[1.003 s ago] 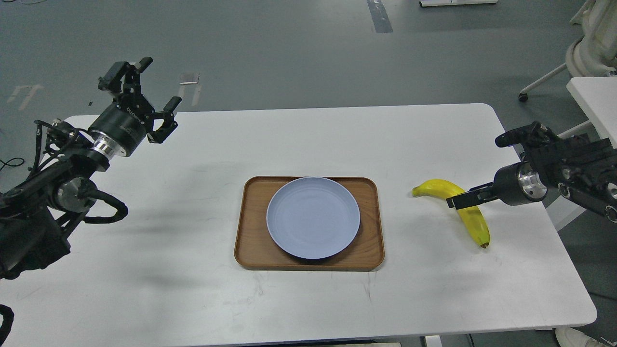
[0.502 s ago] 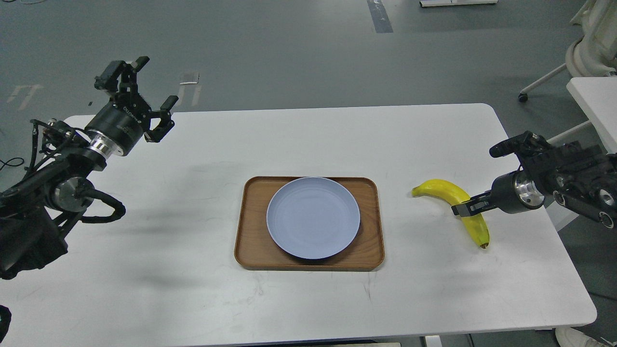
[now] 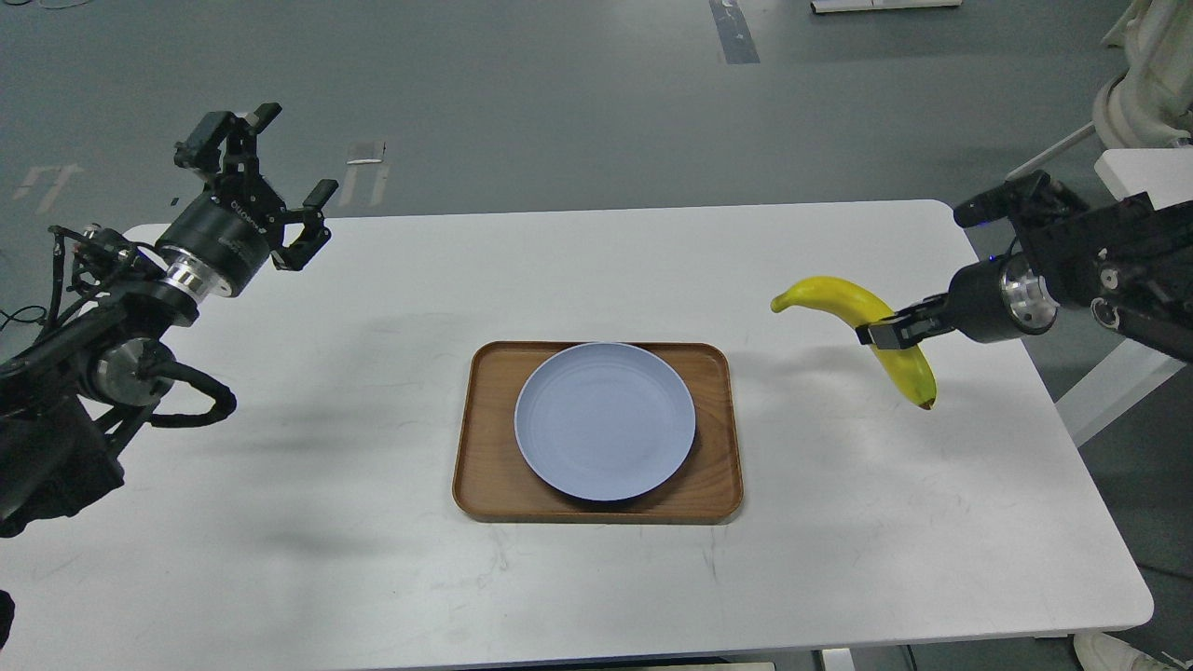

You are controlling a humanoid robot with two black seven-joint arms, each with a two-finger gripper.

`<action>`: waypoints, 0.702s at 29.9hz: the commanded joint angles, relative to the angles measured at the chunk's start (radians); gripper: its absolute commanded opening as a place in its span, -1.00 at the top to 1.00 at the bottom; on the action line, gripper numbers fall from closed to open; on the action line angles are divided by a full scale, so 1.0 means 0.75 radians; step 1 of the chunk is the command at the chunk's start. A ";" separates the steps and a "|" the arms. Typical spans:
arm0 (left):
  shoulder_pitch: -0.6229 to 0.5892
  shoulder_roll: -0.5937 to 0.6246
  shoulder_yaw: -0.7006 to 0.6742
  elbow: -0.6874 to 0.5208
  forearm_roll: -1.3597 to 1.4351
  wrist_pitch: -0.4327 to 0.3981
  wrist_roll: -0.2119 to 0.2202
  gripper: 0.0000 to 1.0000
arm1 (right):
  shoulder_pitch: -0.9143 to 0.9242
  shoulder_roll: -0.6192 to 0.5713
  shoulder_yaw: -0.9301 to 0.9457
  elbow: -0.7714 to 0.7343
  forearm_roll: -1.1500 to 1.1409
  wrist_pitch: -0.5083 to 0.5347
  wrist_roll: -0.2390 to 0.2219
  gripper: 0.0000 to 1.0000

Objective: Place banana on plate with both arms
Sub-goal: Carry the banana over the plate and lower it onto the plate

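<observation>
The yellow banana [image 3: 843,298] hangs in the air above the table's right side, right of the plate. My right gripper [image 3: 881,333] is shut on its middle. The pale blue plate [image 3: 606,421] lies empty on the brown wooden tray [image 3: 485,447] at the table's centre. My left gripper [image 3: 270,182] is open and empty, raised over the table's far left corner, well away from the plate.
The white table [image 3: 373,578] carries only the tray and plate. A white chair base [image 3: 1142,102] and another white table [image 3: 1132,168] stand beyond the right edge. Grey floor lies behind.
My right gripper has closed on the banana and lifted it off the table, up and slightly left. My left arm has drifted a little left and up.
</observation>
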 commanded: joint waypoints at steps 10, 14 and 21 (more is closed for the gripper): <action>-0.008 0.003 -0.012 0.000 0.000 0.000 0.000 -0.96 | 0.106 0.482 -0.030 -0.122 0.147 0.098 0.000 0.95; -0.008 -0.001 -0.012 0.000 0.000 0.000 0.000 -0.96 | 0.081 0.642 -0.143 -0.194 0.178 0.098 0.000 0.88; -0.008 -0.005 -0.012 0.000 -0.002 0.000 0.000 -0.96 | 0.020 0.781 -0.167 -0.271 0.223 0.098 0.000 0.77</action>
